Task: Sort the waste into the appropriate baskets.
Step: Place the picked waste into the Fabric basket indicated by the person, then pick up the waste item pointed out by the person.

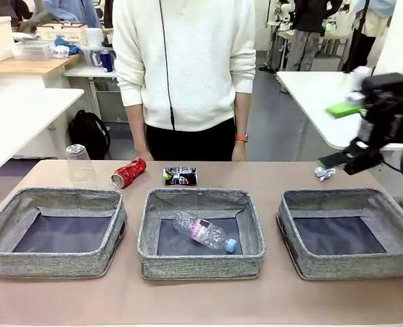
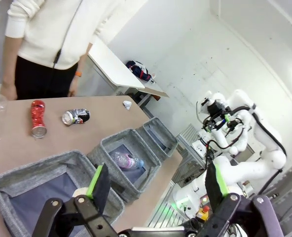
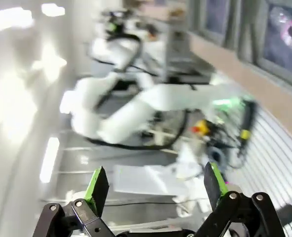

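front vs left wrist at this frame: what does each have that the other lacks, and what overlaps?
Front, not left wrist: a green object at far right and a black backpack on the floor. Left wrist, not front: the left tool, open. Both: cup, red can, dark can, paper ball, and the bottle lying in the middle basket.

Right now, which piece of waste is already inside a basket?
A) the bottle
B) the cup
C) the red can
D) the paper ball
A: the bottle lies on the dark bottom of the middle basket.
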Controlling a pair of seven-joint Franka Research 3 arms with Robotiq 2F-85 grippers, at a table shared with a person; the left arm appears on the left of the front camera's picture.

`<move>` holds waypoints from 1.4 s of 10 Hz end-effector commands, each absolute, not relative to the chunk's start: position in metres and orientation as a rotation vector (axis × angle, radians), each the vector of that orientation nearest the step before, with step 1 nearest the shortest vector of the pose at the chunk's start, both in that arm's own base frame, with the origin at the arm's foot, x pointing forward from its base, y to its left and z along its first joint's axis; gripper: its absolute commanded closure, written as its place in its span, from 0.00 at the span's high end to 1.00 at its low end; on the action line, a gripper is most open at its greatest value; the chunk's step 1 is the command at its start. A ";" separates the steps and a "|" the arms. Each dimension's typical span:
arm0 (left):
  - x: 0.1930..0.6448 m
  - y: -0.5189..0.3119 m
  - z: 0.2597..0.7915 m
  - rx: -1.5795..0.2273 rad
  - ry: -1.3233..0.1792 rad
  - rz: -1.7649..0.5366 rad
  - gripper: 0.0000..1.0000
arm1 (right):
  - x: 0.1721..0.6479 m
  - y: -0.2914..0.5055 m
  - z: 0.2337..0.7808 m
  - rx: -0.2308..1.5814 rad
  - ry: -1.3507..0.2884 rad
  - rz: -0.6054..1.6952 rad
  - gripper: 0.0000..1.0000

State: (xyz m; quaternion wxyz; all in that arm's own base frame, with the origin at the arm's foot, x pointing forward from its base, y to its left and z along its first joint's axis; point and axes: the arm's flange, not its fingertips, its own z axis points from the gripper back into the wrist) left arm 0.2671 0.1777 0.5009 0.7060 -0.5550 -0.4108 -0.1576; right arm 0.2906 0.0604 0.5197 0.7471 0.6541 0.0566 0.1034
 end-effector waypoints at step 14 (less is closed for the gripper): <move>0.268 0.177 0.502 -1.242 -0.940 -0.363 1.00 | 0.339 -0.028 0.464 1.743 -0.040 -0.095 1.00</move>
